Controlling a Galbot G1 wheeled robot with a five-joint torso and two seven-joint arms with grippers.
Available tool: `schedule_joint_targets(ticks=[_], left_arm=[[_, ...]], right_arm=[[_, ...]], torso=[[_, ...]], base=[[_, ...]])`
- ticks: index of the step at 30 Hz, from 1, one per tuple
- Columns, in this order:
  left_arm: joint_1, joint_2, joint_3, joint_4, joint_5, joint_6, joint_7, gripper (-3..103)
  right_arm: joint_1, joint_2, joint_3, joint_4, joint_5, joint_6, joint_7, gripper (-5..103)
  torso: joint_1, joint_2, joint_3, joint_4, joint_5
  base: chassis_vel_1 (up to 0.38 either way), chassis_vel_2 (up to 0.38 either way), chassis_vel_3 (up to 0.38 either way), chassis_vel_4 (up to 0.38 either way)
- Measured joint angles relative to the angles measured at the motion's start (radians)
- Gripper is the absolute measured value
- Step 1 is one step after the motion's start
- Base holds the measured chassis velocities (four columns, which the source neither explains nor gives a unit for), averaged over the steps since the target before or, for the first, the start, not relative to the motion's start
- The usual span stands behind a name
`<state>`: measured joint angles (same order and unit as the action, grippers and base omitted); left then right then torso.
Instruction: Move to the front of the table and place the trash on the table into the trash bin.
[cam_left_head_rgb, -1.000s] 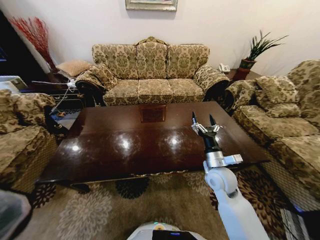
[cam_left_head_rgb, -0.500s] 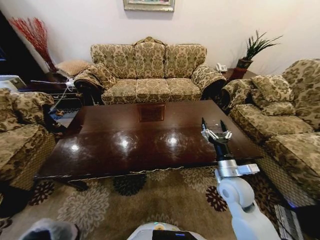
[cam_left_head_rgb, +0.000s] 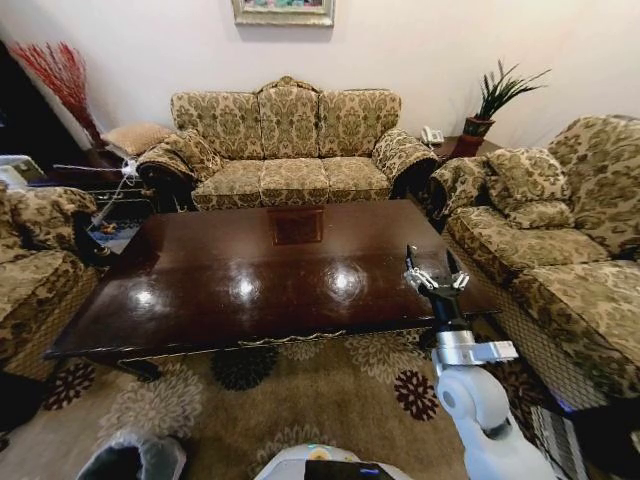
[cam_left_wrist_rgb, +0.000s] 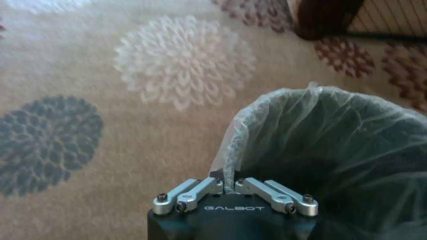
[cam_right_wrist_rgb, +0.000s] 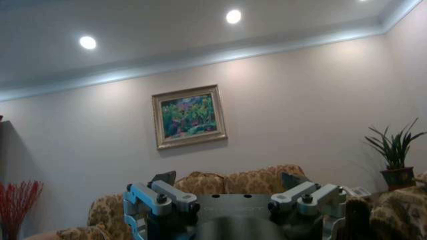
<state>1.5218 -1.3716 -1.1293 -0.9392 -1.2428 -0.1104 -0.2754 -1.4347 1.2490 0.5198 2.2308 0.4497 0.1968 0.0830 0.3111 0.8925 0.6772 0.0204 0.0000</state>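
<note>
Over desk (cam_left_head_rgb: 250, 290) right edge, right gripper (cam_left_head_rgb: 432, 262) fingers spread wide, empty, left gripper (cam_left_wrist_rgb: 230, 189) fingers pinched on bin (cam_left_wrist_rgb: 347, 150) liner, above carpet

A patterned gold sofa (cam_left_head_rgb: 288, 140) stands against a pale wall (cam_left_head_rgb: 420, 45) under a framed painting (cam_right_wrist_rgb: 189, 116); matching armchairs flank a floral carpet (cam_left_head_rgb: 300, 400), a potted plant (cam_left_head_rgb: 495, 95) in the corner.

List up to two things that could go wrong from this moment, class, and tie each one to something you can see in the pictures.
1. The left claw is shut on the thin bag liner at the rim of the trash bin; the liner could tear or slip out, dropping the bin.
2. The right claw is open and raised over the near right part of the glossy table; driving or turning might knock the arm against the table's edge.
</note>
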Motion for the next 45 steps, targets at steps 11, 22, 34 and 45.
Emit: schedule_joint_targets(ticks=[11, 22, 34, 45], left_arm=[[0.068, -0.064, -0.004, -0.113, 0.096, 0.095, 0.091, 43], [0.221, -0.081, -0.123, -0.233, 0.058, 0.169, 0.234, 86], [0.310, 0.101, -0.364, -0.830, 0.205, -0.017, 0.620, 100], [0.343, 0.156, -0.124, -1.304, 0.324, 0.070, 0.571, 100]], right_arm=[[0.024, 0.029, -0.026, -0.020, -0.002, -0.003, 0.007, 100], [0.049, 0.096, -0.062, -0.060, 0.004, 0.019, 0.002, 100], [-0.071, 0.110, 0.020, -0.017, -0.076, -0.073, -0.007, 100], [-0.262, 0.078, -0.091, 0.013, -0.219, -0.051, -0.041, 100]], torso=[[0.000, 0.000, 0.000, -0.0001, -0.0005], [0.000, 0.000, 0.000, 0.0000, -0.0004], [0.000, 0.000, 0.000, -0.0003, 0.0012], [0.000, 0.000, 0.000, 0.0009, 0.0005]], base=[[0.000, 0.000, 0.000, 0.000], [0.000, 0.000, 0.000, 0.000], [0.000, 0.000, 0.000, 0.000], [0.000, 0.000, 0.000, 0.000]])
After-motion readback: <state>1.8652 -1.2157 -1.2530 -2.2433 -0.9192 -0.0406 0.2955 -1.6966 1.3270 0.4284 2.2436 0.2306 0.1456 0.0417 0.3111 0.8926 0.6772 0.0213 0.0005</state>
